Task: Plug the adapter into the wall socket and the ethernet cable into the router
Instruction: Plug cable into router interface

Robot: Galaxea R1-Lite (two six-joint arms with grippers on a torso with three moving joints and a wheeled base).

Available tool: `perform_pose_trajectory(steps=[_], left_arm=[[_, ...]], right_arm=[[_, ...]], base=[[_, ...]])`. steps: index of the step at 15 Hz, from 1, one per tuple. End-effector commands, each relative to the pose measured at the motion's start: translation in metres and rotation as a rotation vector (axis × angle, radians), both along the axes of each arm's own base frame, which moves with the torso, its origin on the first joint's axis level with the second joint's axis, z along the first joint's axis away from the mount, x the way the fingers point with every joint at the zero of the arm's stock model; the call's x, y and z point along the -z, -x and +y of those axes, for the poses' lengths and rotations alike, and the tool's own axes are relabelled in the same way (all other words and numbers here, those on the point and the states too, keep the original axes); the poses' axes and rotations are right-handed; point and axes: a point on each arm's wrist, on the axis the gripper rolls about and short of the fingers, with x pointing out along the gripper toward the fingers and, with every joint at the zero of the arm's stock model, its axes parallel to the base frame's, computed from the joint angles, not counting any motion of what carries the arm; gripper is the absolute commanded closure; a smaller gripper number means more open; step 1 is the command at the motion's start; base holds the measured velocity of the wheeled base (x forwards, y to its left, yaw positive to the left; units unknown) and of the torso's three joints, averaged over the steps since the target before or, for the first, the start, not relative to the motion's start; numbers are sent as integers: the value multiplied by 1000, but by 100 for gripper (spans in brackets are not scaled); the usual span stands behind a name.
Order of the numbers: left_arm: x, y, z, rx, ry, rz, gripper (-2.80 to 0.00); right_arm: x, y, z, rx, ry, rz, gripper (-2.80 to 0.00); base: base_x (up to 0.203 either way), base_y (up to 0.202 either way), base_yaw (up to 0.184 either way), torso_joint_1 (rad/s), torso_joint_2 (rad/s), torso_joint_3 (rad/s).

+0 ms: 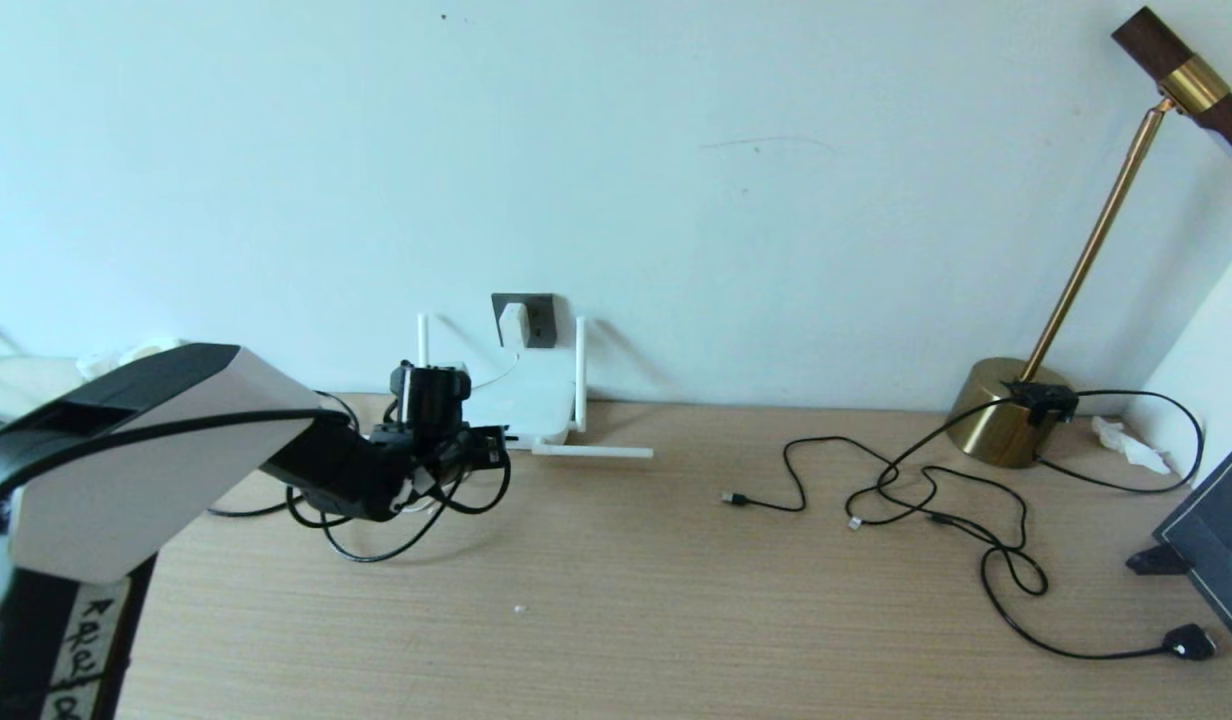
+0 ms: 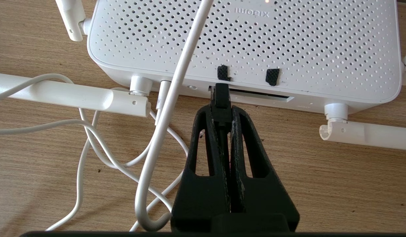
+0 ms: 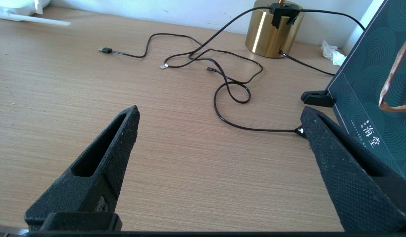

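Note:
The white router (image 2: 242, 39) lies flat against the wall, its port edge facing my left gripper (image 2: 221, 110). That gripper is shut on the black plug of the ethernet cable (image 2: 221, 98), whose front end meets the dark port slot; how deep it sits is hidden. In the head view the left gripper (image 1: 486, 447) is at the router (image 1: 521, 405), and the ethernet cable (image 1: 376, 550) loops on the desk below it. The white adapter (image 1: 513, 323) sits in the dark grey wall socket (image 1: 541, 320). Its white cord (image 2: 176, 82) curves down across the router. My right gripper (image 3: 220, 111) hovers open over bare desk.
Thin black cables (image 1: 926, 490) sprawl across the right half of the desk, ending in a black plug (image 1: 1188, 642). A brass lamp (image 1: 1006, 425) stands at the back right, with a crumpled tissue (image 1: 1126, 440) and a dark box (image 1: 1216, 540) beside it. Two router antennas (image 1: 591, 452) lie folded down.

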Motion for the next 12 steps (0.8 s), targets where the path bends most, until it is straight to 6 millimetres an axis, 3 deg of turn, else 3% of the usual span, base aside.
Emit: perform_pose_trajectory(steps=[1, 12], left_arm=[[5, 0, 0, -2, -2, 10, 0], [10, 2, 0, -2, -6, 26, 0]], right_arm=[[0, 0, 0, -1, 1, 1, -280], [0, 0, 0, -1, 1, 1, -280]], base=[[0, 0, 0, 0, 0, 0], [0, 0, 0, 0, 0, 0]])
